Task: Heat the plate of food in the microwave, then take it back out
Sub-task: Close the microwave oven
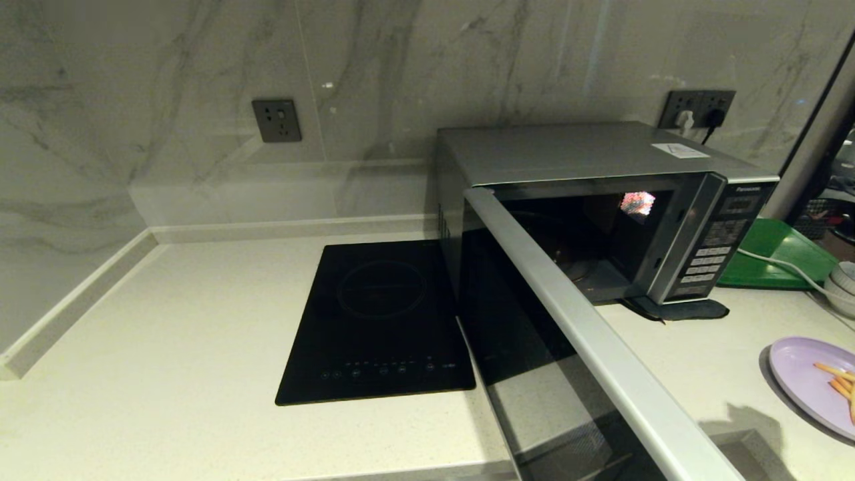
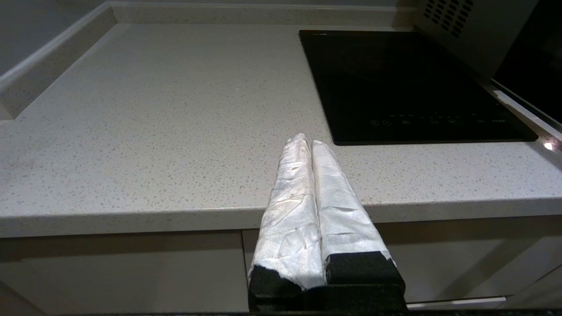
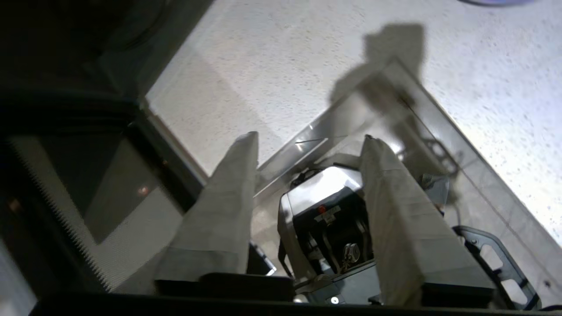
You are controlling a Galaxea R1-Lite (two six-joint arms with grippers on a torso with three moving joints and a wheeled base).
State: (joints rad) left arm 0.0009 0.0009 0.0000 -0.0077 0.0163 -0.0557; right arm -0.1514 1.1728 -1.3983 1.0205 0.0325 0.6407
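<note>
The microwave (image 1: 601, 153) stands at the back right of the counter with its door (image 1: 588, 334) swung wide toward me and its dark cavity empty. The plate of food (image 1: 808, 381), lavender with a few orange sticks, lies on the counter at the right edge of the head view. My right gripper (image 3: 309, 137) is open with nothing between its fingers. It hangs by the counter's front edge, with the door's dark window (image 3: 88, 184) beside it. My left gripper (image 2: 306, 140) is shut and empty, parked just off the counter's front edge, left of the cooktop.
A flat black induction cooktop (image 1: 381, 321) is set into the counter left of the microwave. Behind the plate are a green tray (image 1: 775, 257), a white cable (image 1: 781, 264) and white bowls (image 1: 843, 287). The open door reaches out past the counter's front.
</note>
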